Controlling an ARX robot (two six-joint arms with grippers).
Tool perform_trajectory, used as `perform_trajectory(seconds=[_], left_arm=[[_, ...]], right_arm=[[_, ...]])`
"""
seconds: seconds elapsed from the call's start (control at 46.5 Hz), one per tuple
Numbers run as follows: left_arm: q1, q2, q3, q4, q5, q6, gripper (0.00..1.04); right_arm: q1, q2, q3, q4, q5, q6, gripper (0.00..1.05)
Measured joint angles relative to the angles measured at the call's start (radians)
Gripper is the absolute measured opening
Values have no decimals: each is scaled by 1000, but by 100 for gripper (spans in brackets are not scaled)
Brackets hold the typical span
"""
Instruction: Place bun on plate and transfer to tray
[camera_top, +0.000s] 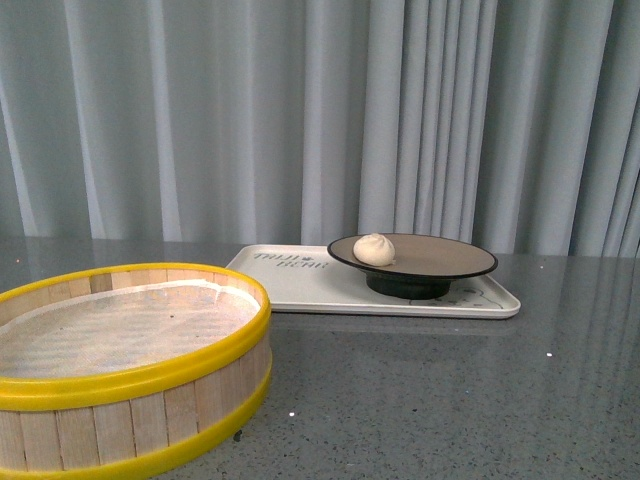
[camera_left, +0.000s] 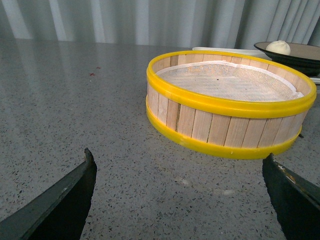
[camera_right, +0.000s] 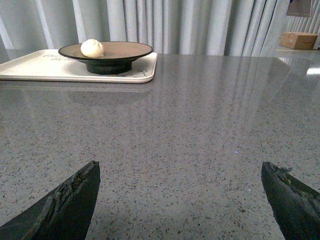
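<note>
The white pleated bun (camera_top: 374, 249) lies on the left part of the beige, black-rimmed plate (camera_top: 450, 259). That plate stands on the cream-white tray (camera_top: 300, 285) at the back of the table. The bun (camera_right: 92, 48), plate (camera_right: 125, 50) and tray (camera_right: 30, 67) also show far off in the right wrist view. My left gripper (camera_left: 180, 167) is open over bare table in front of the steamer basket, holding nothing; the bun (camera_left: 278, 47) and plate (camera_left: 300, 55) sit beyond the basket. My right gripper (camera_right: 180, 175) is open over bare table, well away from the tray. Neither arm shows in the front view.
A round wooden steamer basket (camera_top: 130, 385) with yellow rims and a white liner stands at the front left, also the basket (camera_left: 230, 105) close before my left gripper. The grey speckled tabletop (camera_top: 450, 390) stretches right of it. Grey curtains hang behind. A cardboard box (camera_right: 298, 40) sits far off.
</note>
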Motion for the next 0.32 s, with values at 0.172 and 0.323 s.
perform_trajectory(seconds=[0.172, 0.323], left_arm=[[0, 0, 0, 0, 0, 0, 98], [0, 0, 0, 0, 0, 0, 98]], right_arm=[[0, 0, 0, 0, 0, 0, 96], [0, 0, 0, 0, 0, 0, 96]])
